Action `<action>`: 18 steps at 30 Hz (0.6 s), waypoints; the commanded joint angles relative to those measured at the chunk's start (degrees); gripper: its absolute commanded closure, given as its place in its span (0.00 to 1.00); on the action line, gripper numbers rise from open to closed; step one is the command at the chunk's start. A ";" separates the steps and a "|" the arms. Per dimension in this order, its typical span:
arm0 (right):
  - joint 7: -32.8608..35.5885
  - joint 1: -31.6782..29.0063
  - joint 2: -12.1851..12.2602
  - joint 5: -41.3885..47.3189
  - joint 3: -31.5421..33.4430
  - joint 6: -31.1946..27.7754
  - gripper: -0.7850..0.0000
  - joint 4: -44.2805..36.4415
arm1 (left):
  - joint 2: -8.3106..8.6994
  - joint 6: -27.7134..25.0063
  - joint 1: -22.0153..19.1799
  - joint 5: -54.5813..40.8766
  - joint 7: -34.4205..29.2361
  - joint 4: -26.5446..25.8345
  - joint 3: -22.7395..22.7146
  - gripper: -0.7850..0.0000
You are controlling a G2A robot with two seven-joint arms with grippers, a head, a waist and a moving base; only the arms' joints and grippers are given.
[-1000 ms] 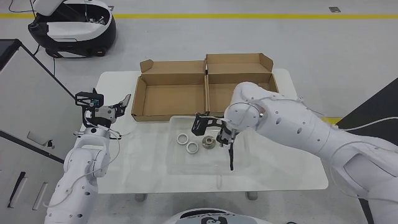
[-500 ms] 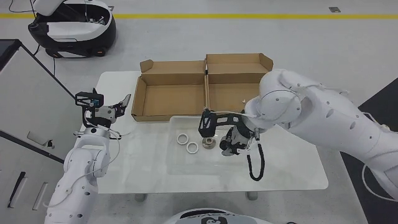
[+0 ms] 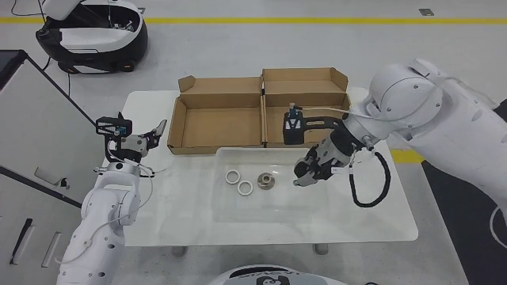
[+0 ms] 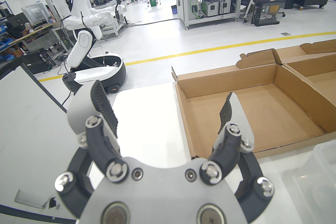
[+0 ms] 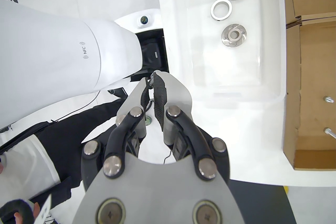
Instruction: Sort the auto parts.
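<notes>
Above the clear tray [image 3: 285,206], right jaws pinching a bolt [image 5: 150,82], left jaws wide open

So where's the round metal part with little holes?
In the top view the flanged disc lies in the clear tray's middle, just right of a metal ring.

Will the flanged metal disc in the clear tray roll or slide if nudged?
The flanged disc lies flat on its wide face, so it probably slides rather than rolls. It looks like solid metal, likely heavy for its size. The glossy clear tray may aid sliding.
</notes>
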 commanded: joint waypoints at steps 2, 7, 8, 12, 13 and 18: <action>-1.40 2.28 -0.31 2.39 -1.86 -1.40 1.00 1.89 | 0.00 0.00 0.00 0.00 0.00 0.00 0.00 0.00; -4.17 7.29 -1.86 5.96 -6.24 -4.18 1.00 6.16 | 0.00 0.00 0.00 0.00 0.00 0.00 0.00 0.00; -4.63 8.38 -2.29 6.23 -7.35 -4.64 1.00 6.79 | 0.00 0.00 0.00 0.00 0.00 0.00 0.00 0.00; -6.85 11.86 -4.19 10.37 -11.39 -6.87 1.00 10.37 | 0.00 0.00 0.00 0.00 0.00 0.00 0.00 0.00; -7.43 12.41 -4.69 12.21 -12.21 -7.44 1.00 11.35 | 0.00 0.00 0.00 0.00 0.00 0.00 0.00 0.00; -8.69 14.15 -6.57 22.64 -14.14 -8.72 1.00 13.88 | 0.00 0.00 0.00 0.00 0.00 0.00 0.00 0.00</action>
